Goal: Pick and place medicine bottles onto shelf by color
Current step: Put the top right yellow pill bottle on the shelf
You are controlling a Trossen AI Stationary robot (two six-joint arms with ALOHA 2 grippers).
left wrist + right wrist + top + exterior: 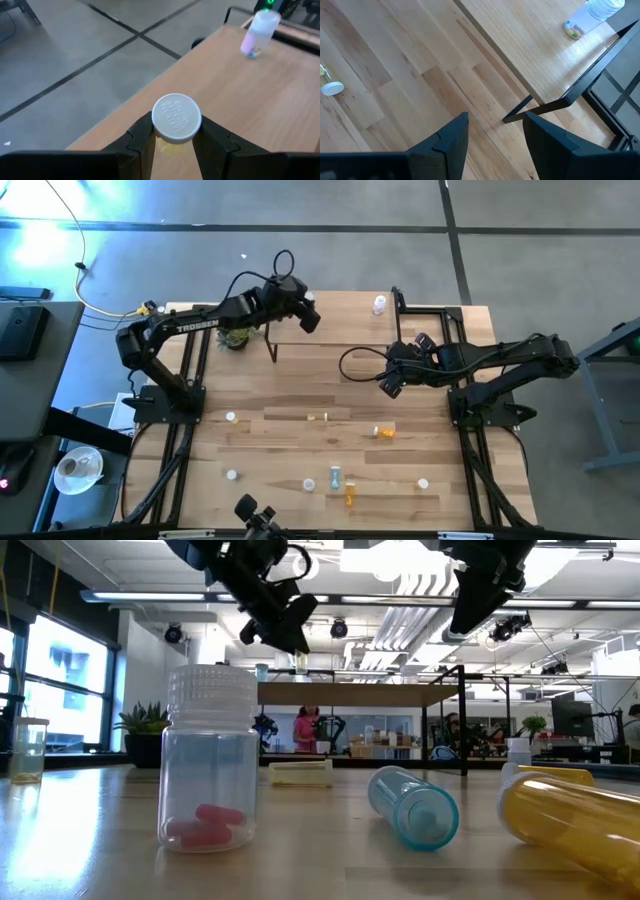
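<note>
Your left gripper (172,145) is clamped tight on a yellow bottle (176,120) just under its white cap, and in the overhead view it sits at the upper middle of the frame, over the left end of the shelf (340,315). So you're at the placing step. I'd say drop straight down and keep the bottle upright, because the wrist view shows it close to the plank's edge with bare floor right past it; nudge inward before you let go so it doesn't tip off. Only open the fingers once the base is resting on the wood, then lift straight up so a finger doesn't clip the cap. A clear bottle (379,304) already stands at the upper right of the shelf, so leave a good gap and start the yellow group at this end. Your right gripper (392,383) hangs empty with its fingers partly open, right of centre in the overhead view, just off the shelf's front edge; it's fine waiting there. Plenty more bottles still lie across the lower table, like the orange bottle (384,432) and the blue bottle (336,477).
</note>
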